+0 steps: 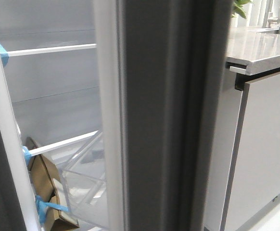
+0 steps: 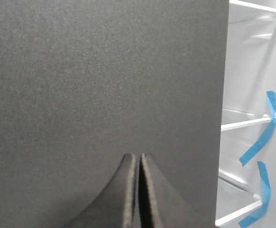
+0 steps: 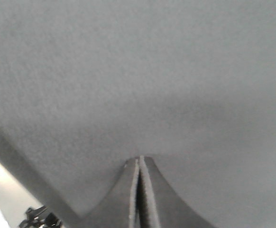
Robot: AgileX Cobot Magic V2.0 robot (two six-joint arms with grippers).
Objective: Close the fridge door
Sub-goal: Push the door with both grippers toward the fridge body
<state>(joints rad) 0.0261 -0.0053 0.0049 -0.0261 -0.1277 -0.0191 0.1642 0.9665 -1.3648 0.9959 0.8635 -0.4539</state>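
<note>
White fridge shelves (image 1: 53, 49) show beside the fridge door (image 1: 164, 115); both pincers (image 2: 138, 159) (image 3: 140, 161) pressed closed against it.

Grey countertop (image 1: 260, 48), pale cabinet front (image 1: 270, 144), plant (image 1: 241, 7).

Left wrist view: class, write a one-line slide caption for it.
Shut left gripper points at the flat matte dark-grey fridge door, white fridge shelves with blue tape strips visible beside it.

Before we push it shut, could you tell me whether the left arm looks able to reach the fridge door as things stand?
Probably yes: the left end effector, jaws shut, points straight at the fridge door, seemingly at or touching its dark face, with nothing between them.
</note>
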